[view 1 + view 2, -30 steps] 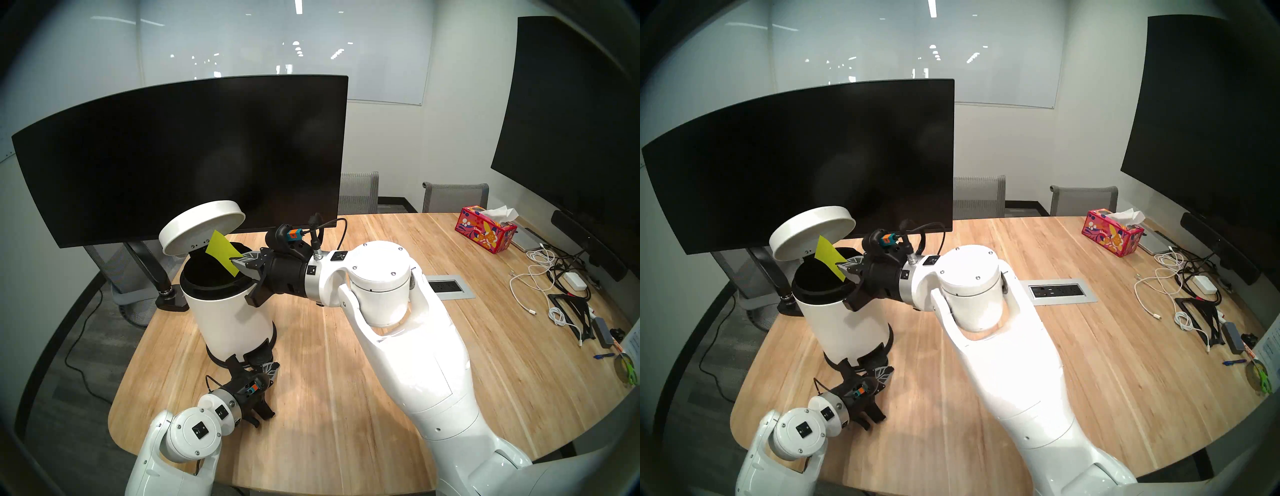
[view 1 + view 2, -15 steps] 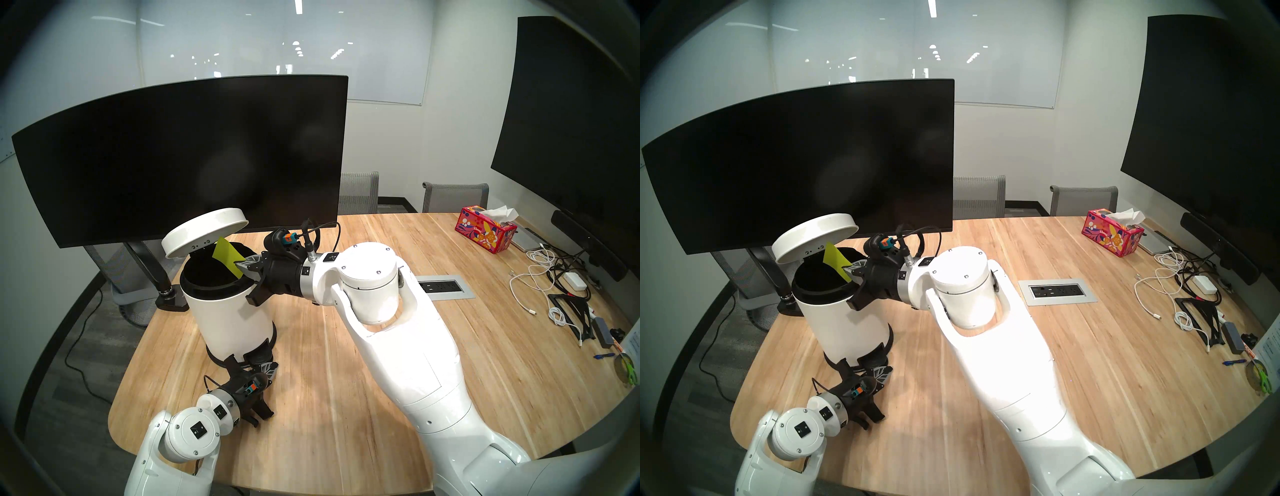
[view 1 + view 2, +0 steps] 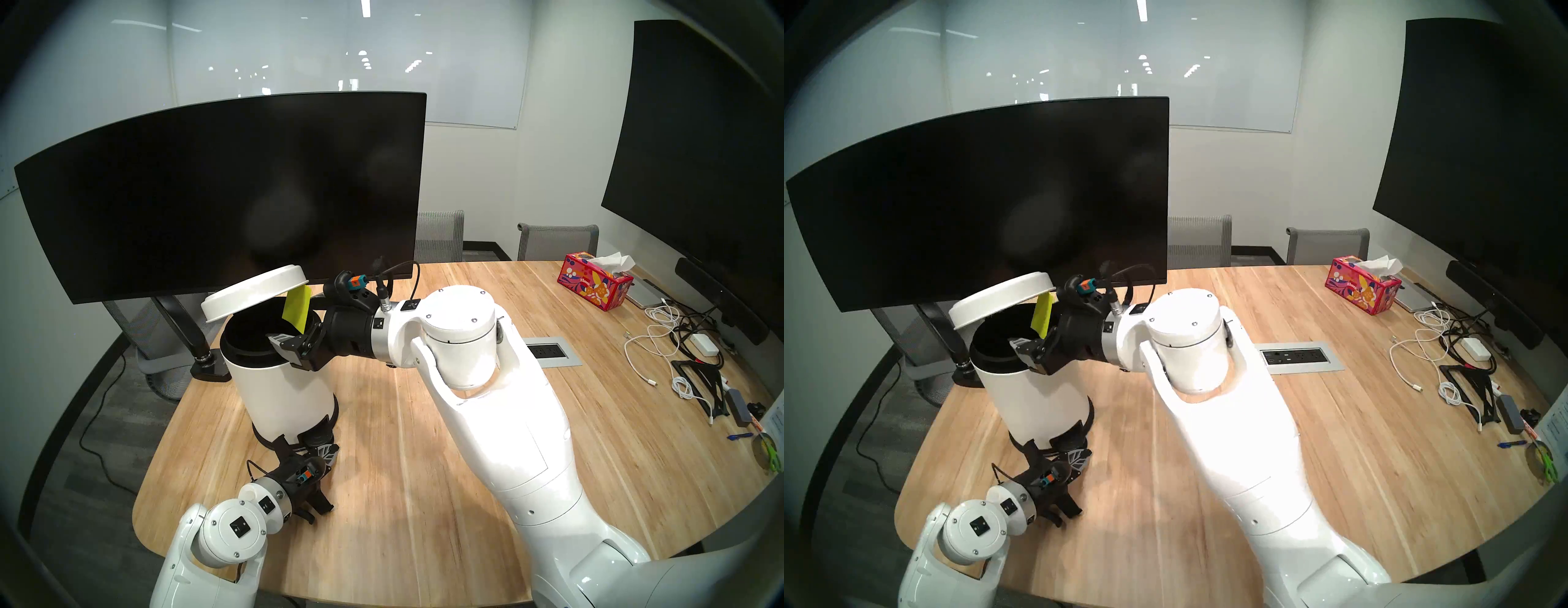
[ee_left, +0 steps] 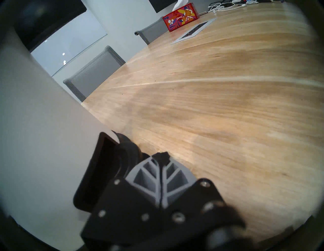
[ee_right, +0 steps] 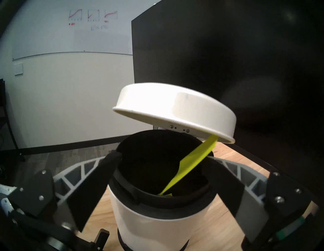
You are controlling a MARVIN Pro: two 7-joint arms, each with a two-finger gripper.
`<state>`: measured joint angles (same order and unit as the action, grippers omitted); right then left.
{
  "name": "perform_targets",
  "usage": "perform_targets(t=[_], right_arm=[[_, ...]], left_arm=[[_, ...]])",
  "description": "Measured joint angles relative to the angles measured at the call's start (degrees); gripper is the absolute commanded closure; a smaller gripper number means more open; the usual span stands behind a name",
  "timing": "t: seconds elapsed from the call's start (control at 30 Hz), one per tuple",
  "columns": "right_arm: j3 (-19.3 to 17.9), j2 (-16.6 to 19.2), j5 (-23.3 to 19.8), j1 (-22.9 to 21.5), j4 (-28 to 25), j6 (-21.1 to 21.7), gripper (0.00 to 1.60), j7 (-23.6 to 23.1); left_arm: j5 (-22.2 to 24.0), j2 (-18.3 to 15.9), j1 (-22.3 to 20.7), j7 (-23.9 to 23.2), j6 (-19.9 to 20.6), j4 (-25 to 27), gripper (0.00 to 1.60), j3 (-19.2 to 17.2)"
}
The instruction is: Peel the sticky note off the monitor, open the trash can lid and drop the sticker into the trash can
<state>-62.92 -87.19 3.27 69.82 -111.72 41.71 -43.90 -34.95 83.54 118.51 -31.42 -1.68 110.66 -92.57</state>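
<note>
Since my left gripper point(image 3: 319, 446), pinched shut, is on the pedal point(image 4: 98, 168), the trash can point(image 3: 280, 382) has its lid point(image 3: 254, 293) half up; my right gripper point(image 5: 163, 177) is spread wide at the rim, and the sticky note point(image 5: 194, 159) stands inside, its top edge touching the lid, so there's little room.

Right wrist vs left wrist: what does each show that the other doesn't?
Right wrist only: the sticky note slanting between the open right gripper fingers over the trash can's black opening, its top at the rim of the raised trash can lid.
Left wrist only: the left gripper, fingers shut together by the black foot pedal; the tissue box.
Both: the trash can white wall, the wooden table.
</note>
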Motion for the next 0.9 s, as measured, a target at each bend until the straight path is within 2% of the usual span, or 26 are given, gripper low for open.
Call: perform_targets(t=[0.2,0.5,0.9], right_arm=[[-2.1,2.7,-1.0,1.5,-4.7,1.4,0.00,-2.6],[-6.6,7.1,-2.8,6.4,-11.6,2.0,0.00,-6.1],[-13.7,10.0,-5.7,13.5,-20.9,1.5,0.00,-8.5]], left_arm=[[0.4,-0.2,0.2,-0.1,0.1,0.1,1.60,-0.1],[2.1,-0.3,1.2,-0.4,0.2,1.1,1.60,-0.8],[9.4,-0.2,6.5,-4.0,-2.8,9.6,1.60,-3.2]])
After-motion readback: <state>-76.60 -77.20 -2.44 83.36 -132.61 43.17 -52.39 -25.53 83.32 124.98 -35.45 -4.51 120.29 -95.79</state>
